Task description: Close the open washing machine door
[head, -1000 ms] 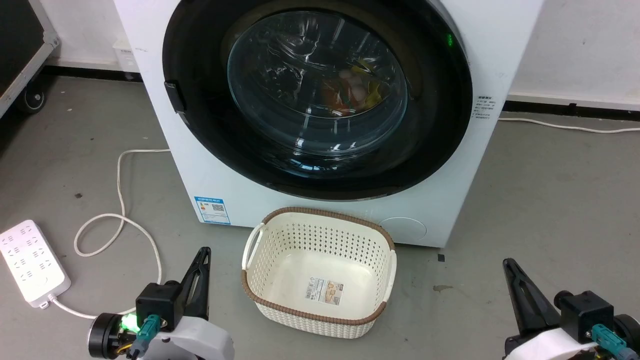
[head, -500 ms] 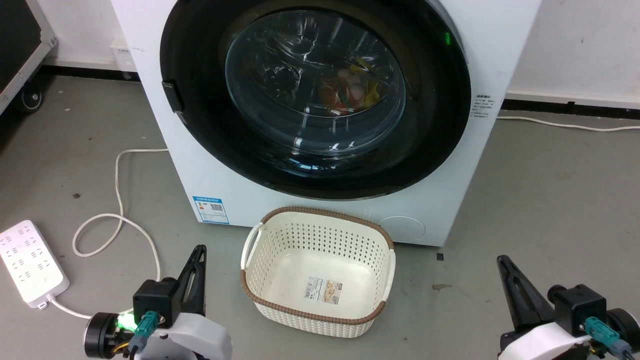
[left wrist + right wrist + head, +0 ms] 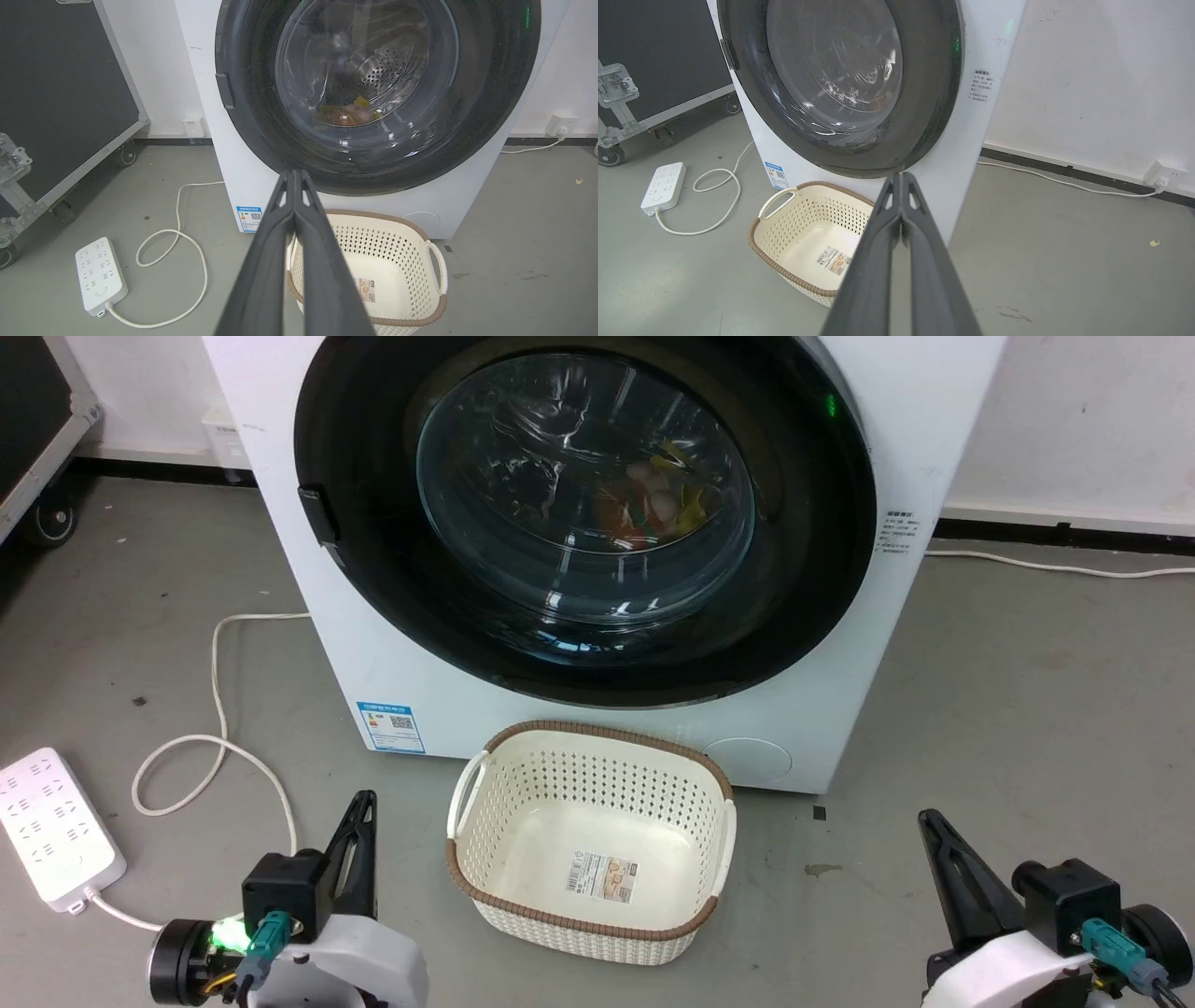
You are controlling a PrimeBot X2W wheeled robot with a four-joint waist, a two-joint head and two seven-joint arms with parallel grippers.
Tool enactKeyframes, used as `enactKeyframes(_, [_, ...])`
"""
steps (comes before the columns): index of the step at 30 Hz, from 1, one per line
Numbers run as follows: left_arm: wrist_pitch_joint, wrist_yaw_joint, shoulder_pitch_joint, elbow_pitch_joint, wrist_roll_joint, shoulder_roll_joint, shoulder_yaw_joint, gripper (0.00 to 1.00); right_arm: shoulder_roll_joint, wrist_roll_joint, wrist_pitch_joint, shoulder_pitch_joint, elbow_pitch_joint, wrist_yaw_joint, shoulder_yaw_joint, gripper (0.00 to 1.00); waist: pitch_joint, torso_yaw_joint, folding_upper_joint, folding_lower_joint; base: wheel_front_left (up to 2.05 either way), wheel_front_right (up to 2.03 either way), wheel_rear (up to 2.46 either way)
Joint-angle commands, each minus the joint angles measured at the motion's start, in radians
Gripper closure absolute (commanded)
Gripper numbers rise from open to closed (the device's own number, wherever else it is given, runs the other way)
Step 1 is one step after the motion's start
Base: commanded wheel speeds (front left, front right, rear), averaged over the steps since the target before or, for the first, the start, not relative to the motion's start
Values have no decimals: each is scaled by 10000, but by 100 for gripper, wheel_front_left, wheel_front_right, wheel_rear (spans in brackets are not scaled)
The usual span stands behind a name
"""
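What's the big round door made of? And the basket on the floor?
The washing machine door looks like glossy black plastic around a clear glass bowl: it shines, and colourful items show through. The basket looks like matte cream plastic, moulded with rows of small holes; its brown rim looks woven, perhaps plastic too.

head: above, facing down | wrists: low, facing forward | shared: washing machine door (image 3: pixel 583 504), basket (image 3: pixel 597 943)
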Motion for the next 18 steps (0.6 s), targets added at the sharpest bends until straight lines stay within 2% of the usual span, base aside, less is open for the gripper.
enactKeyframes(1, [49, 75, 149, -81, 119, -69, 44, 100, 30, -66, 56, -145, -83, -6, 44, 100, 3, -5, -1, 0, 0, 0, 0])
enactKeyframes(18, [363, 195, 172, -296, 262, -178, 193, 100, 34, -78, 367, -266, -135, -7, 198, 100, 30, -50, -1, 0, 0, 0, 0])
